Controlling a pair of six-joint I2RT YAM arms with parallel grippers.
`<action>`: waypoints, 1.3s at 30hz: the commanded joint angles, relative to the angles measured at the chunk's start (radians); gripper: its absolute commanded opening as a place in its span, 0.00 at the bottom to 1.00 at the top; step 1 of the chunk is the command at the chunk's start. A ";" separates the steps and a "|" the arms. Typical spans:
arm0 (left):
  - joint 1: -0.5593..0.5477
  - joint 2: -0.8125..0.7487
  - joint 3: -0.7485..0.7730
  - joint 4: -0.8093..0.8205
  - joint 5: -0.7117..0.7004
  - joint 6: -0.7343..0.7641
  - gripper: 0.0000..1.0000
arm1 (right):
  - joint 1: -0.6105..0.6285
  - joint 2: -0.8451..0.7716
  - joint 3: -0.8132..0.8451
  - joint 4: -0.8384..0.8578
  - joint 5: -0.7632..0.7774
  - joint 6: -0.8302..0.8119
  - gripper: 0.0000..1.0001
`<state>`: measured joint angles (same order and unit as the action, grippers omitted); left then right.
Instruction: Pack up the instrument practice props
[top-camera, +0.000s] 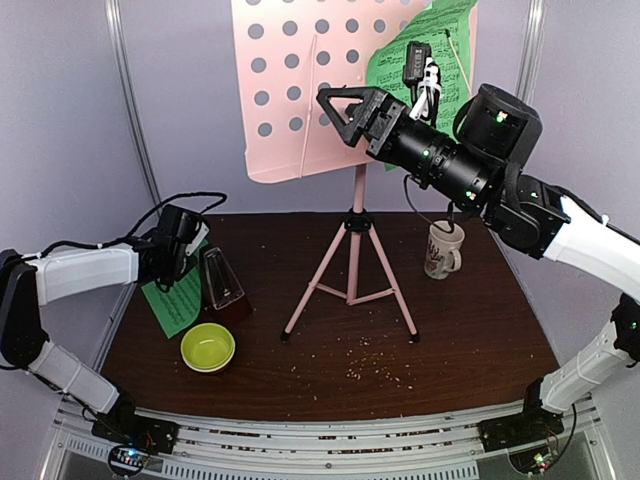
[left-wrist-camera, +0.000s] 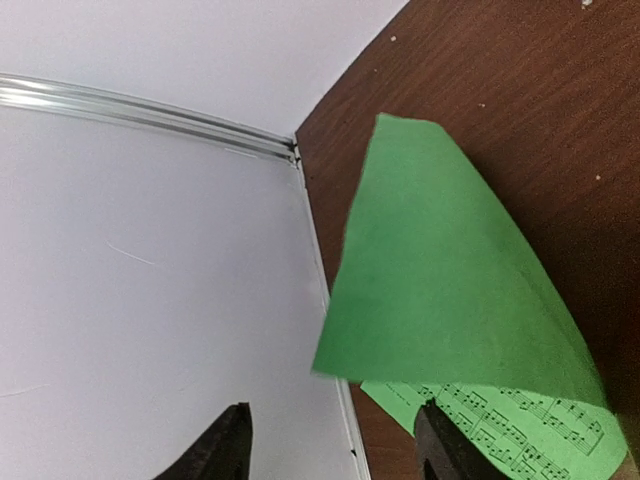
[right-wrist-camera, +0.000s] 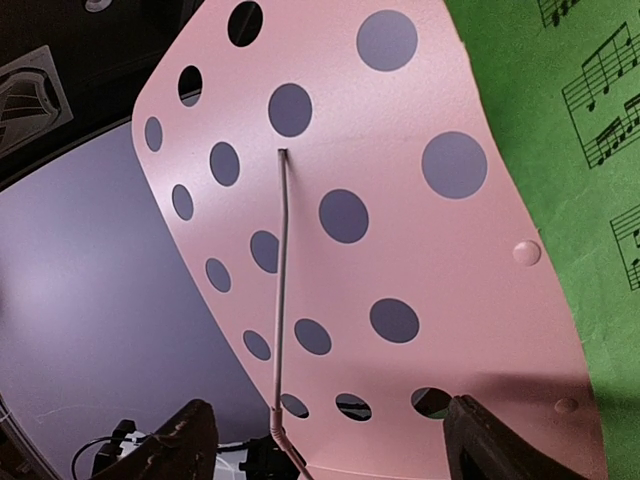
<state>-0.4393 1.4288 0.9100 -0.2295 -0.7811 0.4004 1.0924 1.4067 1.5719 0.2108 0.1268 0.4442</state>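
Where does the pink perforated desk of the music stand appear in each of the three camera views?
Top external: the pink desk is at the upper centre, cut off by the top edge.
Left wrist: not in it.
Right wrist: the pink desk fills most of the picture, seen from close.
Shared landmark: the green sheet-music page on the desk, at the right in both of these views.

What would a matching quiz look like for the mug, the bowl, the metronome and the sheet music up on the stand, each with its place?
1. mug
2. bowl
3. metronome
4. raised sheet music

A. on the pink stand, against its desk
B. front left of the table
C. right of the stand's legs
D. just behind the bowl

Pairs: 1-C, 2-B, 3-D, 4-A
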 joint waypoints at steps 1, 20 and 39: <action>0.007 -0.113 0.001 0.098 -0.014 -0.037 0.68 | -0.006 0.001 0.019 0.004 0.005 -0.004 0.80; 0.006 -0.471 0.320 -0.088 0.633 -0.401 0.87 | -0.006 -0.209 -0.121 -0.116 0.060 -0.069 0.94; 0.006 -0.463 0.268 -0.040 0.927 -0.640 0.90 | -0.175 -0.505 -0.773 -0.108 0.047 0.086 0.82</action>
<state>-0.4389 0.9737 1.1309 -0.2695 0.0982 -0.1852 1.0248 0.8906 0.9379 -0.0086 0.2977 0.4446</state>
